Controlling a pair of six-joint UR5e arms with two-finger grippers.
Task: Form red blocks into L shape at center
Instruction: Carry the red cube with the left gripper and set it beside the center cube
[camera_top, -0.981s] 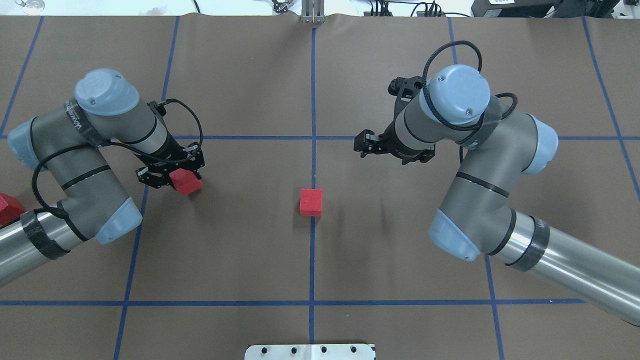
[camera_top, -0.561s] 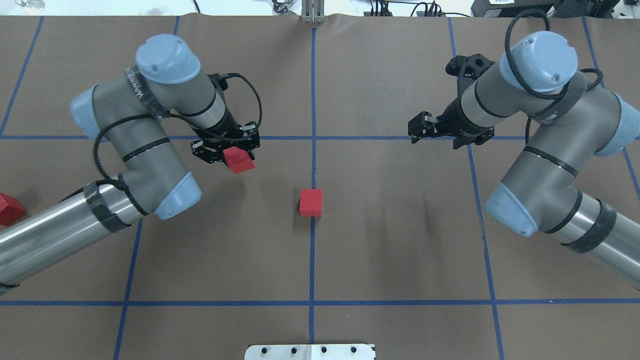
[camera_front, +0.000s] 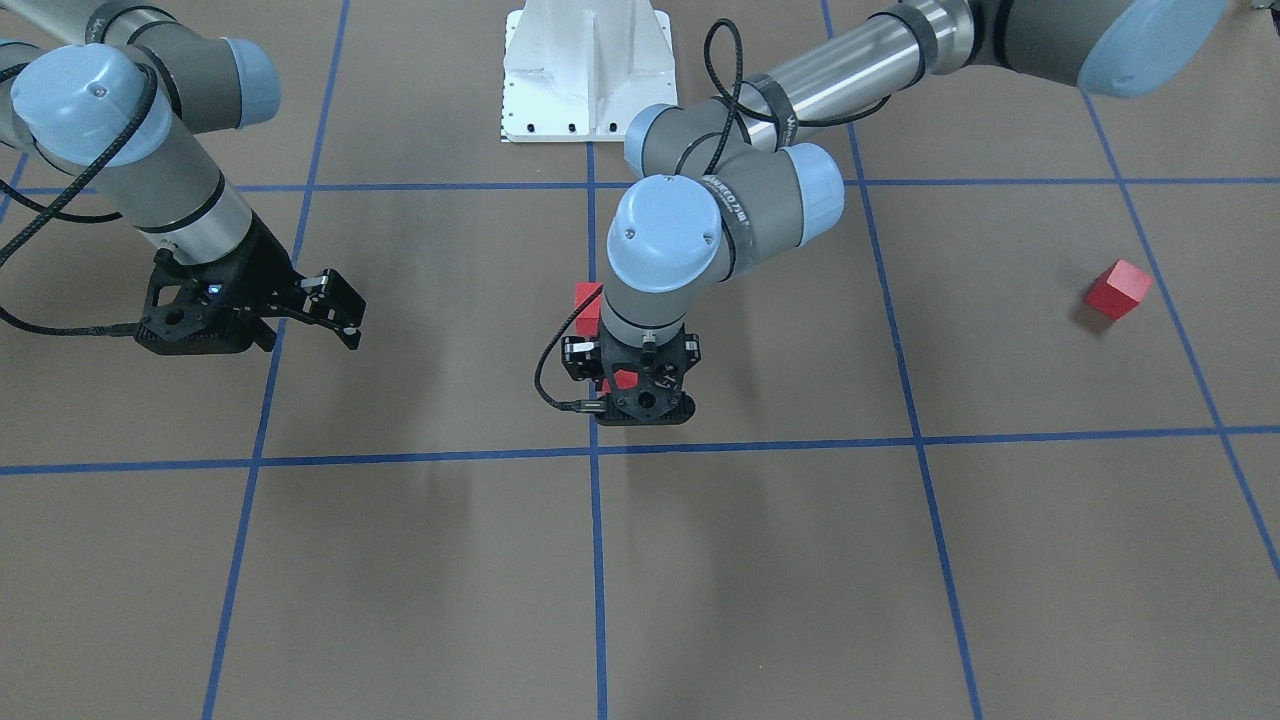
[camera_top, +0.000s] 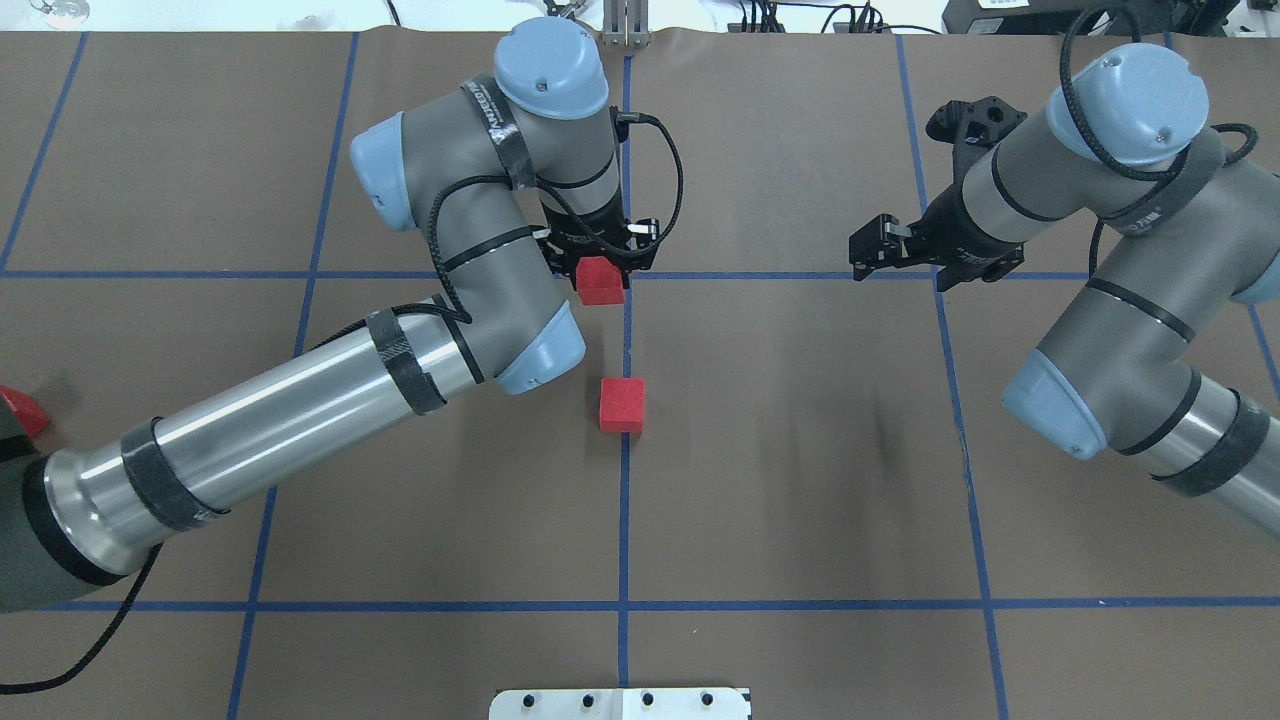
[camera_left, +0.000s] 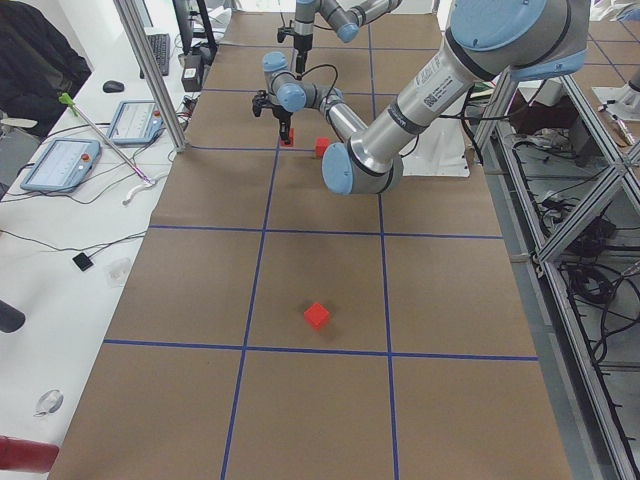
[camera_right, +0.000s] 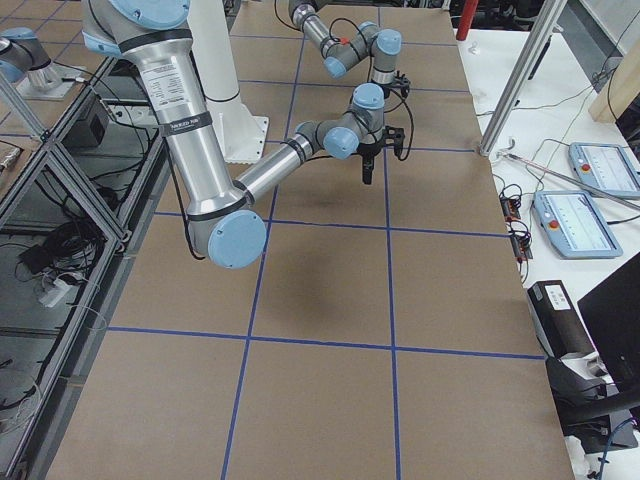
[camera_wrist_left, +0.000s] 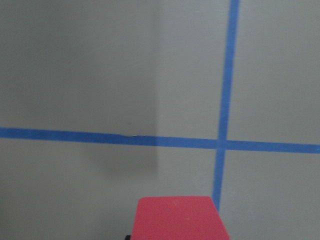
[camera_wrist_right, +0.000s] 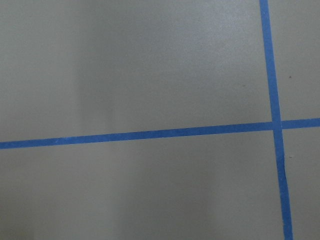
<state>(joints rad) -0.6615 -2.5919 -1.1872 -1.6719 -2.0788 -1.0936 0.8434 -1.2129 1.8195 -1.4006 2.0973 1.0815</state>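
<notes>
Since the earlier overhead frame, we see the left hand (camera_top: 601, 268) swung from about 10 o'clock of the central red block (camera_top: 622, 405) to just short of 12 o'clock; the right hand (camera_top: 866, 250) has shifted only slightly toward 3 o'clock. The left hand's fingers are clamped on the held red block (camera_top: 600, 283), which sits beside a crossing of the blue grid lines (camera_top: 800, 275) and apart from the central red block. We read the right hand's fingers as spread, with nothing between them, at about 2 o'clock of the central block and well apart from it. The third red block (camera_front: 1118, 289) lies alone far out at 9 o'clock, near the overhead picture's left edge. From 3 to 9 o'clock through 6, bare tabletop surrounds the central block.
</notes>
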